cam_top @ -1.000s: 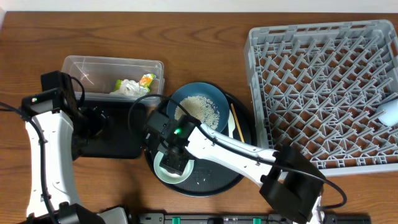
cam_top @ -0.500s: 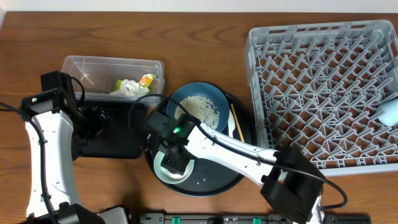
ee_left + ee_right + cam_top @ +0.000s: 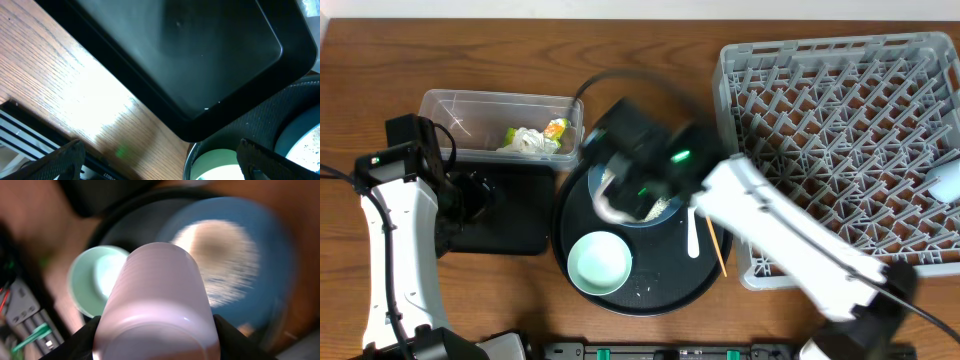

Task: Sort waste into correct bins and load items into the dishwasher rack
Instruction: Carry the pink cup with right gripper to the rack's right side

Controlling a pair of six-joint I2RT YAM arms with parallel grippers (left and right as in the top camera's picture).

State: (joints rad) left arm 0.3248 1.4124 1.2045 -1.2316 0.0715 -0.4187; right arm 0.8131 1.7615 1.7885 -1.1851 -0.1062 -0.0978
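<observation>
My right gripper is shut on a pale pink cup, which it holds above the dark blue plate and its heap of rice. Overhead, the cup and right arm are blurred with motion. The pale green bowl sits empty on the round black tray. A white spoon and chopsticks lie at the tray's right side. My left gripper hangs open over the near corner of the black rectangular tray. The clear tub holds the tissue and wrapper.
The large grey dishwasher rack fills the right side, with another pale cup at its right edge. The left arm stands along the table's left side. A dark rail runs along the front edge.
My right arm has lifted the cup out of the green bowl and swung up and back over the plate. The bowl, spoon and chopsticks now show. The left arm has not moved.
</observation>
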